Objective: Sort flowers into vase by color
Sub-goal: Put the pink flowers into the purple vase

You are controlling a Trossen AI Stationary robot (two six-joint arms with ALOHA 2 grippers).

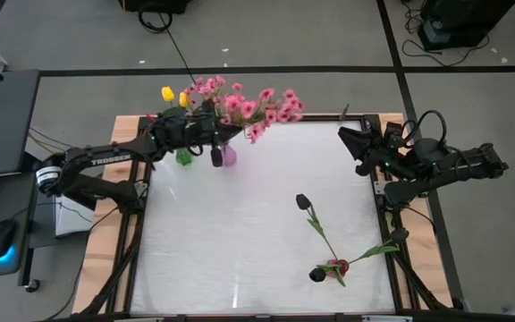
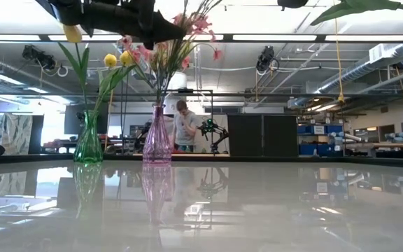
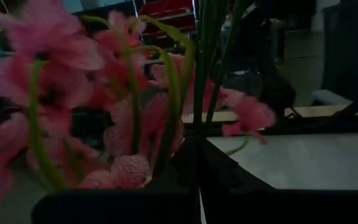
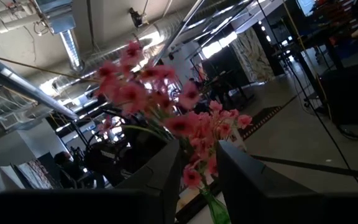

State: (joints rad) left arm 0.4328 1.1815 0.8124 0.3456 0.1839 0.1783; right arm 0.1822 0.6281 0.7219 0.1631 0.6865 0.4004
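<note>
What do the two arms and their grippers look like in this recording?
Both arms are dark, nearly black, built of jointed segments. The left arm bears white TROSSEN lettering along one link and a pale ring at its elbow joint. The right arm carries looped black cables above its wrist. The right gripper has two flat, dark, blunt fingers.

Robotics lab or workshop, exposed ceiling ducts (image 2: 306, 98), blue storage bins (image 2: 315, 131), another robot arm (image 2: 210, 131) behind

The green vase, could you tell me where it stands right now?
In the high view, the green vase stands at the table's far left, beside the pink vase.
</note>
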